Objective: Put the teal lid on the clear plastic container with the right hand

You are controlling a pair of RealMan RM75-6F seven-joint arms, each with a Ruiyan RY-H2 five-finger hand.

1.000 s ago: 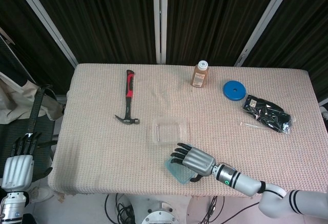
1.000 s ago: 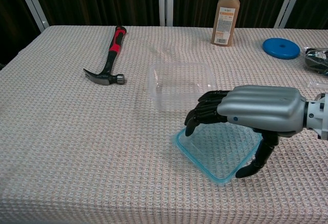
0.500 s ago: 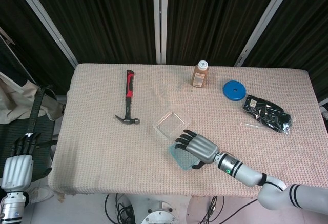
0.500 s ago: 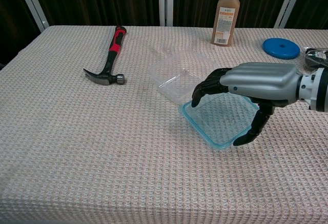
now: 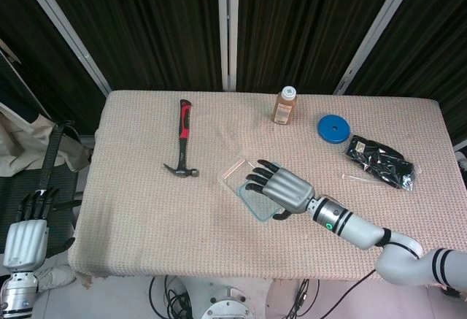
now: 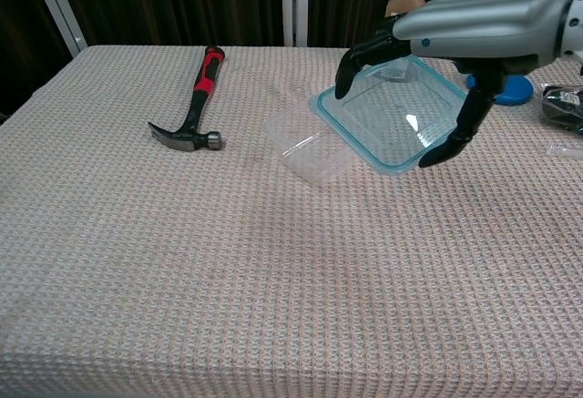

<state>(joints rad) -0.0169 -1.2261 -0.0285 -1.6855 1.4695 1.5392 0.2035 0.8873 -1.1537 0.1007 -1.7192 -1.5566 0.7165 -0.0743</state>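
Right hand point(image 6: 474, 38) grasping the teal lid point(image 6: 392, 116), held raised and tilted; the clear plastic container point(image 6: 305, 143) rests on the tabletop point(image 6: 137, 261) just below-left of the lid, partly overlapped

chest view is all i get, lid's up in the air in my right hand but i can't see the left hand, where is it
Observer: The left hand is off the table's left edge, higher than the tabletop, holding nothing.
Operator: ok, is the lid lined up over the container from above
Observer: Not quite. In the head view the lid in the right hand overlaps only the container's near right part; its far left corner sticks out.
Operator: is the bottle behind my hand in the way
Observer: No, the bottle stands upright near the far edge, well apart from the hand.
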